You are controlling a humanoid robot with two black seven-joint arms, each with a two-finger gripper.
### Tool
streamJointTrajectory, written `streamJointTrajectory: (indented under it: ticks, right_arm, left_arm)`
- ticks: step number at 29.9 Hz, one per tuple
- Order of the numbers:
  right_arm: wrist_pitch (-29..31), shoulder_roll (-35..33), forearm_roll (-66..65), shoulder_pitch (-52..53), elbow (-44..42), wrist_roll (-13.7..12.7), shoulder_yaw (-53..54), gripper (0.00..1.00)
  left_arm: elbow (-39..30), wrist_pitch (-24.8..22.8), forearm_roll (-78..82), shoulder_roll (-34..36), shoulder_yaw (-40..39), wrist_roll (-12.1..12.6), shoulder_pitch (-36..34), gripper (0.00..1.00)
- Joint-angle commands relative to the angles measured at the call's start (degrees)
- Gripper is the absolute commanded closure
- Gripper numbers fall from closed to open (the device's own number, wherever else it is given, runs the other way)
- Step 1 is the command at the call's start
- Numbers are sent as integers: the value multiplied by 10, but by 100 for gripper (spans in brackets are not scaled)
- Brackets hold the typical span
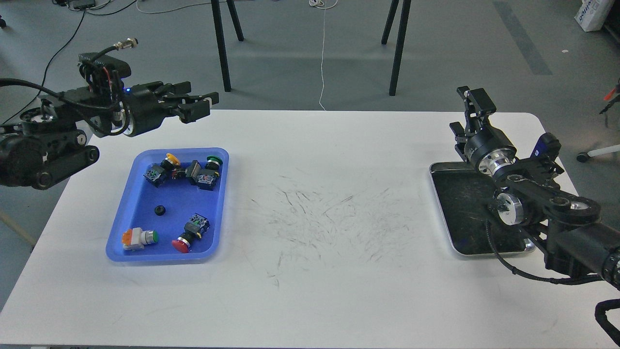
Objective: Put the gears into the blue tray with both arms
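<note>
1 gear (159,210) lies in the blue tray (140,220) among switches (191,230). Left gripper (201,107) hovers beyond the tray, fingers widely apart, empty. Right gripper (467,114) above the steel tray (438,167); opening unclear. Search for remaining gears before reaching.

White scuffed table (310,271) near; grey floor (300,58) far, with black legs (222,46), white cord (323,53), cables (63,46).

Only one piece of text shows: dark blue letters on a white bag (595,13) at the top right corner, cropped and too blurred to read.
</note>
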Motion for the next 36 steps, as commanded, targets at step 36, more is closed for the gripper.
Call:
streamJointTrajectory:
  ticks: [36]
  right_arm:
    - [46, -221, -537, -9, 232, 0, -128, 1]
  left_arm:
    - [66, -135, -478, -163, -279, 0, 158, 0]
